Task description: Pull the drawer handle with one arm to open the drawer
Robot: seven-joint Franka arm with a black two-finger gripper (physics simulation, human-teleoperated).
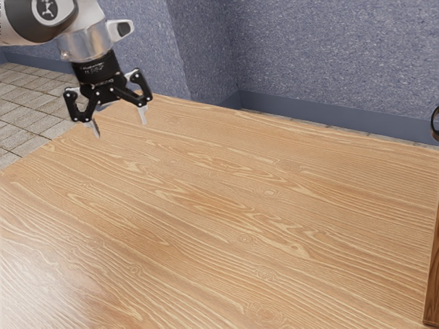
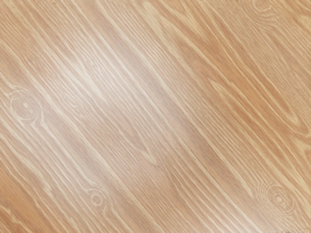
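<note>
My black gripper hangs open above the wooden table top near its far corner at the exterior view's left, with nothing between its fingers. At the exterior view's right edge a brown wooden piece stands by the table's near right corner; only a thin strip of it shows. A dark curved object pokes in at the right edge higher up; I cannot tell whether it is a handle. Bare wood grain of the table top lies under my hand in the wrist view.
Blue-grey walls with a darker baseboard run behind the table. A tiled floor lies beyond the table's edge at the exterior view's left. A wide stretch of bare wood lies between the gripper and the right edge.
</note>
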